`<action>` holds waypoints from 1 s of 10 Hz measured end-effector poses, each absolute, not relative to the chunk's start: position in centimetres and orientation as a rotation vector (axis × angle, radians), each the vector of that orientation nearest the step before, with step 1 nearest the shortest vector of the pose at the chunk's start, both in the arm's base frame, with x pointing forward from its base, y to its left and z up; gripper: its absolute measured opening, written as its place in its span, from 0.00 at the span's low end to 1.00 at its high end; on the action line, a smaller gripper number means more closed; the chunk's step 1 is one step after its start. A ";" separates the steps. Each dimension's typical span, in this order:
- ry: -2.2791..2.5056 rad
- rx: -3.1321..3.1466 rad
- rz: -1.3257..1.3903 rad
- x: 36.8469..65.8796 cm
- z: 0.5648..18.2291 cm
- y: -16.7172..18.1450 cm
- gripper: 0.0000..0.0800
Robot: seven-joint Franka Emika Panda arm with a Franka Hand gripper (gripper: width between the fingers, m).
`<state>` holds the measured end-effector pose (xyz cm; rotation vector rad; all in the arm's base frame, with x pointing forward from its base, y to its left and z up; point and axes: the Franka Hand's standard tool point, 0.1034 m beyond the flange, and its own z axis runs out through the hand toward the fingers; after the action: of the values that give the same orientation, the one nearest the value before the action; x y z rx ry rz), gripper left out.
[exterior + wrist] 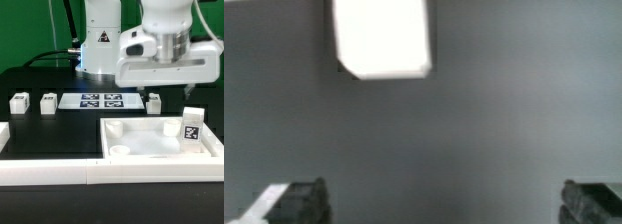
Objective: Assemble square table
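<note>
White leg block [384, 40], near the counter's middle, is seemingly being targeted for pickup; the gripper [438, 205] is being held wide open and empty just short of it. The tabletop [150, 150] is resting by the counter's front edge. Centring, then lowering, is being called for.

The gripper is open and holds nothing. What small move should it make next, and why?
Probably shift the gripper horizontally until the leg block lies centred between its jaws, and only then lower it. In the wrist view the jaws stand open and empty, and the block sits off-centre, outside the gap between them.
</note>
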<state>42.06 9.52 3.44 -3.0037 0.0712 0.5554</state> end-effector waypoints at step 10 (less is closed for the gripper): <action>0.217 -2.766 1.331 40.1 2.4 10.2 0.81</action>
<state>40.12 10.22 2.36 -2.7656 0.2169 1.3307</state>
